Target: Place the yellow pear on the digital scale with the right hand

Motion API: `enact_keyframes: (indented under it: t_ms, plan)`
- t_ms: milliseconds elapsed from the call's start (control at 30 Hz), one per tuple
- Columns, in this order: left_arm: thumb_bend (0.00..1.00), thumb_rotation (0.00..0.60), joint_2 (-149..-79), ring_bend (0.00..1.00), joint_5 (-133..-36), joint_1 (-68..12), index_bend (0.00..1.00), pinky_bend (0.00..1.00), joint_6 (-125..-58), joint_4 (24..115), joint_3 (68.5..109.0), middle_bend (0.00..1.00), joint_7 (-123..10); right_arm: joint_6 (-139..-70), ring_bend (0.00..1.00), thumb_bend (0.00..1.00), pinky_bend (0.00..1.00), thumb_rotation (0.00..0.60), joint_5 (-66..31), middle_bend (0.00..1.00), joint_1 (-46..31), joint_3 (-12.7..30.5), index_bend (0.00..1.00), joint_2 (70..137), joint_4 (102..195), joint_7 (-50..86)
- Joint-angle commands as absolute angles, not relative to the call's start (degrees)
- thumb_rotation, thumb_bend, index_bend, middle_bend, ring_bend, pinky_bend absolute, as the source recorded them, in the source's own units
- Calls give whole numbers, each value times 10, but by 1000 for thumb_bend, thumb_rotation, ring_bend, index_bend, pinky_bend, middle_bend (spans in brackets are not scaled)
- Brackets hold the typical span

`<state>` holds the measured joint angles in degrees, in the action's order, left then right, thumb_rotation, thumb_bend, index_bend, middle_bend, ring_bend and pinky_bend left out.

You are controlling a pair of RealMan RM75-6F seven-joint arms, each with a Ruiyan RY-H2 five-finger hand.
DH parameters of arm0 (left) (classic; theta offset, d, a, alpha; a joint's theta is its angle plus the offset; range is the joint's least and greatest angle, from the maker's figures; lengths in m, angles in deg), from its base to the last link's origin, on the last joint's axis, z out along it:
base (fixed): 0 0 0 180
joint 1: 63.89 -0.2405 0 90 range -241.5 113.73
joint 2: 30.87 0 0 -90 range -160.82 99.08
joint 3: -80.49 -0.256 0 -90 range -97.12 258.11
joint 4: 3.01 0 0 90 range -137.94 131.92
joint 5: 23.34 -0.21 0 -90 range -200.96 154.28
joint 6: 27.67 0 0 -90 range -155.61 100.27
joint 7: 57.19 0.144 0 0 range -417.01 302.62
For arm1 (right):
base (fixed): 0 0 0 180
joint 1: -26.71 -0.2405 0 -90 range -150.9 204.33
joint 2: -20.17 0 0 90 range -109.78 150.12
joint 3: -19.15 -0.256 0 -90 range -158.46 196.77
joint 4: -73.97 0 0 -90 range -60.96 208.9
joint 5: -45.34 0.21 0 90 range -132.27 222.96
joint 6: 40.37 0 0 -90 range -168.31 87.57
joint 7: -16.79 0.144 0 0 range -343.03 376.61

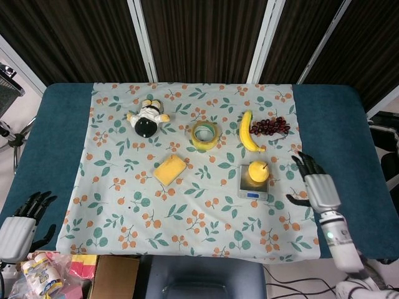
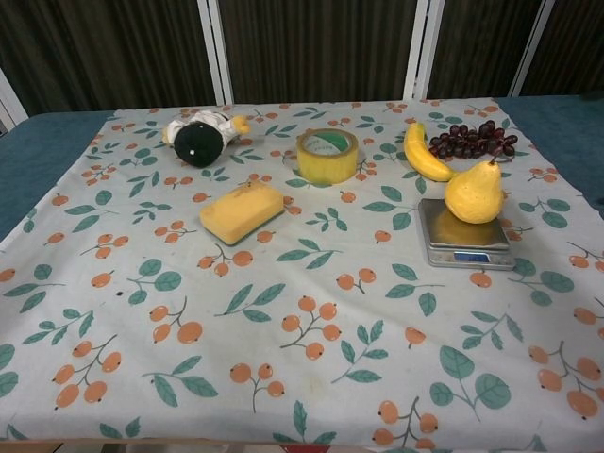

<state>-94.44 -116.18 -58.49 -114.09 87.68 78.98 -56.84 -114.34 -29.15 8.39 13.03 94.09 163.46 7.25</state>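
The yellow pear (image 1: pixel 257 171) (image 2: pixel 475 192) stands upright on the silver digital scale (image 1: pixel 253 187) (image 2: pixel 463 241), stem up, with nothing touching it. My right hand (image 1: pixel 316 185) is off to the right of the scale over the cloth's edge, its fingers spread and empty; the chest view does not show it. My left hand (image 1: pixel 21 221) hangs at the lower left beside the table, fingers apart, holding nothing.
On the floral cloth (image 1: pixel 124 187) lie a banana (image 1: pixel 247 132), dark grapes (image 1: pixel 270 126), a yellow tape roll (image 1: pixel 205 134), a yellow sponge (image 1: pixel 170 169) and a penguin plush (image 1: pixel 147 118). A cardboard box (image 1: pixel 113 277) and snack packets (image 1: pixel 40 271) sit below the front edge.
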Motion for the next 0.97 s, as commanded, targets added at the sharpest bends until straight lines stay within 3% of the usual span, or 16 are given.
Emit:
enact_keyframes:
  t_ms: [33, 500, 967]
  plan:
    - [401, 600, -937, 91, -1158, -589, 174, 326, -1141, 884, 788, 118, -568, -1222, 6, 307, 269, 600, -301, 60, 158, 165, 0, 894, 1675, 59]
    - [400, 600, -939, 92, -1131, -586, 168, 329, -1121, 895, 795, 119, -547, -1272, 0, 308, 254, 600, -353, 48, 198, 171, 0, 892, 1657, 93]
    - [399, 600, -943, 92, -1139, -585, 168, 329, -1120, 892, 793, 120, -542, -1256, 0, 308, 254, 600, -350, 48, 201, 161, 0, 895, 1658, 81]
